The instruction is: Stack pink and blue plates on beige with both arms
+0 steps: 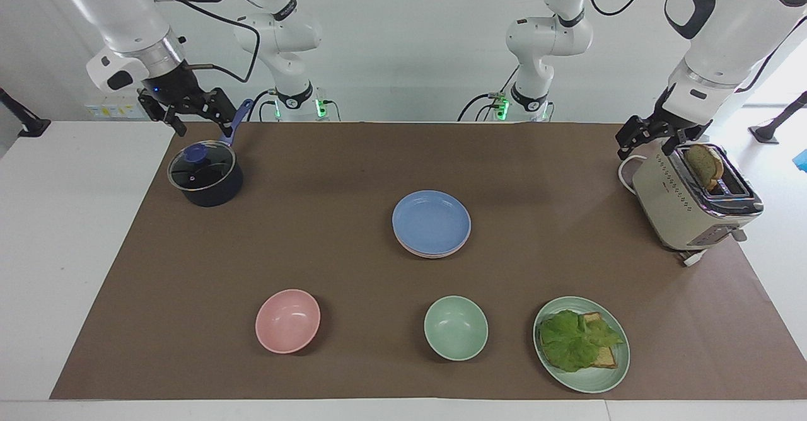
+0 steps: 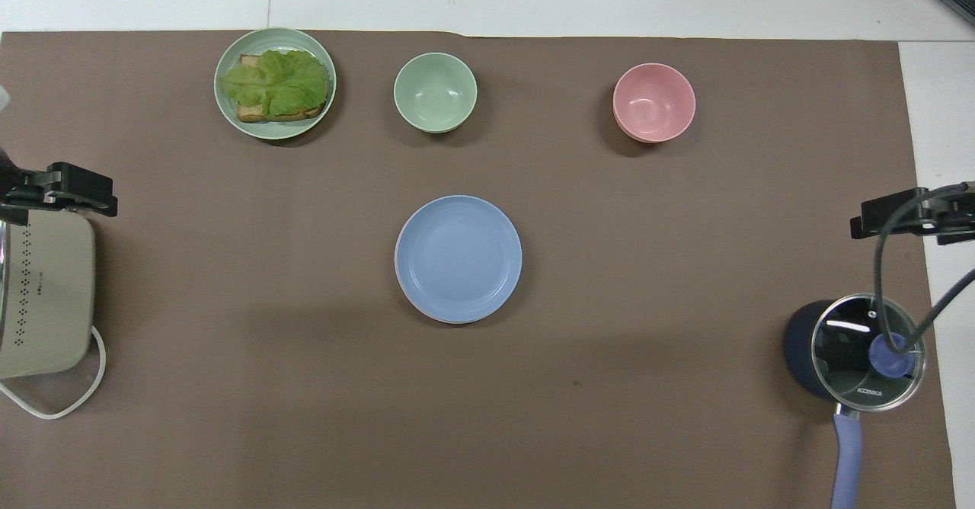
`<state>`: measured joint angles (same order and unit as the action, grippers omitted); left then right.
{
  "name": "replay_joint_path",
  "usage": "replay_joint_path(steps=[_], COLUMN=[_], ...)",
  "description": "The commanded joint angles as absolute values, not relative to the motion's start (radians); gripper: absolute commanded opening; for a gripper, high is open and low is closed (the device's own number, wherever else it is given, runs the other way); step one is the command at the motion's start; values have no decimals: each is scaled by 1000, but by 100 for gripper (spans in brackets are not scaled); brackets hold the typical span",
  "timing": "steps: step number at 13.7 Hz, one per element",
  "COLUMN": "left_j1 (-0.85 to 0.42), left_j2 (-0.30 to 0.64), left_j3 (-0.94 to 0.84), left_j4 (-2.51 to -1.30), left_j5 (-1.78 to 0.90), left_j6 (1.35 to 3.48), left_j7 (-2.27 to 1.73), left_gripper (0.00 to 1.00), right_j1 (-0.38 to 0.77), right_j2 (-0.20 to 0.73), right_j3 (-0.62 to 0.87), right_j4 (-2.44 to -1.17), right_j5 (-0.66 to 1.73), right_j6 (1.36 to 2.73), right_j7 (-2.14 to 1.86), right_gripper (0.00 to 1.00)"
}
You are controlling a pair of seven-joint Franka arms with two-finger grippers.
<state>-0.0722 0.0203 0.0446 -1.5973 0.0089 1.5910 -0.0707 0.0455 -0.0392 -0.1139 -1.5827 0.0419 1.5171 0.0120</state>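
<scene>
Both end effectors, left (image 1: 656,136) and right (image 1: 187,113), gape empty; green plate (image 1: 615,370) holds lettuce-topped bread (image 1: 579,340).

White jointed arms (image 1: 725,24), dark joint caps, black cables

You have open brown mat all round the blue plate (image 1: 431,220), which tops the stack mid-worktop. Farther from the robots than it stand three obstacles in a row: the pink bowl (image 1: 287,320), green bowl (image 1: 455,327) and lettuce plate (image 1: 605,377). The saucepan (image 1: 205,178) and toaster (image 1: 684,210) block the worktop's two ends, well apart from it
</scene>
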Motion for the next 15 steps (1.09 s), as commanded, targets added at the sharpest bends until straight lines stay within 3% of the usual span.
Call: replay_joint_path(steps=[1, 15], left_j1=[-63, -63], left_j2=[14, 14], left_j3=[41, 41], left_j4=[-1589, -1589], left_j5=[6, 6], left_j6=[1578, 1577], left_j7=[-63, -63], left_gripper=[100, 100], right_j1=[32, 40], right_j2=[-55, -80], right_j3=[-103, -84], right_j4=[-1575, -1623], right_j5=[20, -18], right_j6=[1512, 1522], right_j7=[-12, -84], right_gripper=[100, 100])
